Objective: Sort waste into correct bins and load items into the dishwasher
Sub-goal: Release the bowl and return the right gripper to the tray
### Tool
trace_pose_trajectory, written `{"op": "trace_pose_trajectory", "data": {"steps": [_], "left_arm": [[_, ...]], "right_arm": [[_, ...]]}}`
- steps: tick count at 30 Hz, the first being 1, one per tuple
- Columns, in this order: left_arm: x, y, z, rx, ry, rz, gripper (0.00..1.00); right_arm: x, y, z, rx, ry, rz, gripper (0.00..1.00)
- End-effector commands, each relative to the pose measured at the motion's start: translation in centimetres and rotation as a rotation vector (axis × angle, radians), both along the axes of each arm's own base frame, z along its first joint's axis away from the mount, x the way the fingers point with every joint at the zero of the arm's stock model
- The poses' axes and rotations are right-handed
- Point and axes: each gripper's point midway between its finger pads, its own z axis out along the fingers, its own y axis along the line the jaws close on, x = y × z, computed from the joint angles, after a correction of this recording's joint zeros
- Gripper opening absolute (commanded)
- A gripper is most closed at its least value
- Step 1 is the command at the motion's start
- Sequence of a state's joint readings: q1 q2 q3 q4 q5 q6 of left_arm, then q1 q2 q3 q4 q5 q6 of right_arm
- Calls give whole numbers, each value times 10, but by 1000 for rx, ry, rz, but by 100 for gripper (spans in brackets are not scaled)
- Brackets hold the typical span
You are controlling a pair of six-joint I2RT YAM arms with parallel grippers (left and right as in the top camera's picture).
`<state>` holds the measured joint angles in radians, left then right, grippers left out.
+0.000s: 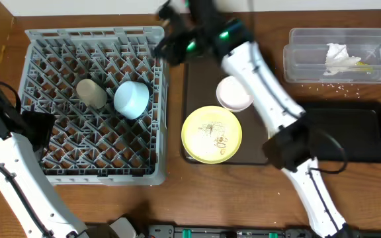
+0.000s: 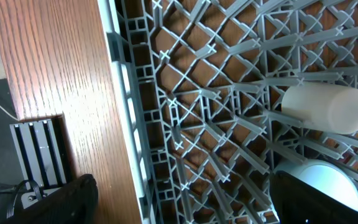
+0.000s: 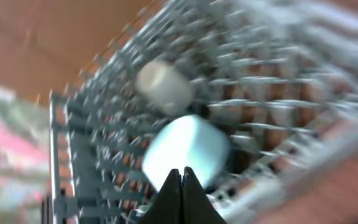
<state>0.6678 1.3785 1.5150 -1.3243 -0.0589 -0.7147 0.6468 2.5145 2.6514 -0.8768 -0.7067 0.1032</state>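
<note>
Yellow plate [image 1: 211, 134] — overhead view only

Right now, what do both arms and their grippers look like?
The left arm and right arm have white links, black joints and thin black cables. Green lights glow near the right wrist. The right gripper has dark tapered fingers; the left gripper has black, blocky ones.

Matt grey moulded plastic is noted on the dish rack [image 3: 278, 81] ahead of the right claw [image 3: 182, 177]. A smooth finish is recorded on the light blue bowl [image 3: 185, 149] just beyond the tips, and a matt one on the small white cup [image 3: 165, 86] farther off. Satin wood grain is observed on the table [image 2: 55, 62].
</note>
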Motion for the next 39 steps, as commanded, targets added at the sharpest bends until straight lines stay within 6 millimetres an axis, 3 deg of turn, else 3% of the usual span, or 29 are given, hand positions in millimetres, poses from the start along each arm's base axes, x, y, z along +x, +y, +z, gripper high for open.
{"op": "trace_pose_trajectory", "data": {"steps": [1,7,11,16,20,26,29,31,34,36,37,39], "left_arm": [[-3,2,1,5,1,20,90],[-3,2,1,5,1,20,90],[-3,2,1,5,1,20,89],[-3,2,1,5,1,20,89],[-3,2,1,5,1,20,90],[-3,2,1,5,1,20,90],[-3,2,1,5,1,20,90],[-3,2,1,5,1,20,89],[-3,2,1,5,1,20,89],[-3,2,1,5,1,20,89],[-3,2,1,5,1,20,90],[-3,2,1,5,1,20,90]], "right_arm": [[-54,44,-23,-49,-116,188,1],[-78,68,-48,-144,-234,233,1],[-84,78,-68,-151,-249,246,1],[-65,78,-99,-211,-306,167,1],[-51,81,-109,-202,-310,85,1],[-9,55,-117,-362,-408,-133,1],[-4,46,-120,-398,-398,-172,1],[0,39,-112,-412,-379,-226,1],[9,28,-82,-393,-362,-284,1],[19,16,-53,-358,-338,-348,16],[35,-4,-20,-315,-319,-424,32],[51,-30,11,-279,-308,-499,51]]}}
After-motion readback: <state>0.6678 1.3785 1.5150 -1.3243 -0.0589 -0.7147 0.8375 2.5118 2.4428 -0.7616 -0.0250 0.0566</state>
